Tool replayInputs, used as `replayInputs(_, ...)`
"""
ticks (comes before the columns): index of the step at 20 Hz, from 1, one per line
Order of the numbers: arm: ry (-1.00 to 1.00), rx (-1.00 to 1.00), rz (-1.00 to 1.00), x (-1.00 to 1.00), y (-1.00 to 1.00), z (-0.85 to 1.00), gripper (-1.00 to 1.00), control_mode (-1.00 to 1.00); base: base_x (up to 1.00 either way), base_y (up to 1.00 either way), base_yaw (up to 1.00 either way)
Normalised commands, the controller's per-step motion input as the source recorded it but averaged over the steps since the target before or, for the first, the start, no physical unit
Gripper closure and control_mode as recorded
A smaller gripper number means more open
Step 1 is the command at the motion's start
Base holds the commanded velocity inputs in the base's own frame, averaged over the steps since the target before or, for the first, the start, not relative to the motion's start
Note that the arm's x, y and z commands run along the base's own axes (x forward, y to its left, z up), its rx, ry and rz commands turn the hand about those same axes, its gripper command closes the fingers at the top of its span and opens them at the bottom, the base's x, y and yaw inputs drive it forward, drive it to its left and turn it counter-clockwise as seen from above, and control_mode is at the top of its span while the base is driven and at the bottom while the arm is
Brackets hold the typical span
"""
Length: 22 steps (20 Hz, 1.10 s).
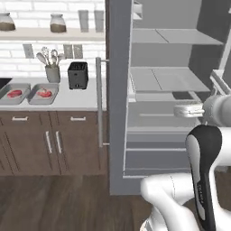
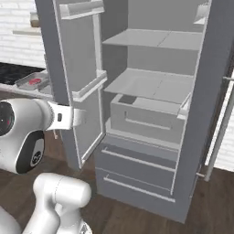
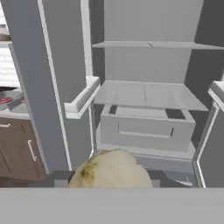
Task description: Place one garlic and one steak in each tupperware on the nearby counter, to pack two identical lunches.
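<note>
A tan-yellow garlic [image 3: 111, 168] bulges up at the bottom of the hand view, with my gripper [image 1: 178, 109] shut on it in front of the open fridge; the fingertips are hidden behind it. Two grey tupperware trays [image 1: 23, 99] [image 1: 54, 92] lie side by side on the counter [image 1: 85, 98] to the left. Each holds one red steak [image 1: 14, 94] [image 1: 44, 94]. From the right base view my gripper [image 2: 83, 116] hangs beside the fridge door, and one tupperware [image 2: 23, 82] with a steak [image 2: 34, 82] shows past it.
The fridge stands open with bare shelves [image 3: 148, 94] and a grey drawer [image 3: 146, 127]. Its door [image 1: 116, 90] juts out between me and the counter. A black toaster [image 1: 77, 75] and a utensil pot [image 1: 53, 73] stand behind the trays.
</note>
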Motion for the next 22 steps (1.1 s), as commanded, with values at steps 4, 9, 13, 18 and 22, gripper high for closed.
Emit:
replayInputs(4, 0.00, 0.00, 0.00, 0.00, 0.00, 0.00, 1.00, 1.00, -0.21, 0.51, 0.87)
replayInputs(9, 0.00, 0.00, 0.00, 0.00, 0.00, 0.00, 1.00, 1.00, -0.04, 0.52, 0.81)
replayInputs(13, 0.00, 0.00, 0.00, 0.00, 0.00, 0.00, 1.00, 1.00, 0.26, 0.70, 0.62)
replayInputs(18, 0.00, 0.00, 0.00, 0.00, 0.00, 0.00, 1.00, 1.00, 0.99, 0.50, 0.23)
replayInputs(22, 0.00, 0.00, 0.00, 0.00, 0.00, 0.00, 1.00, 1.00, 1.00, 0.02, -0.09)
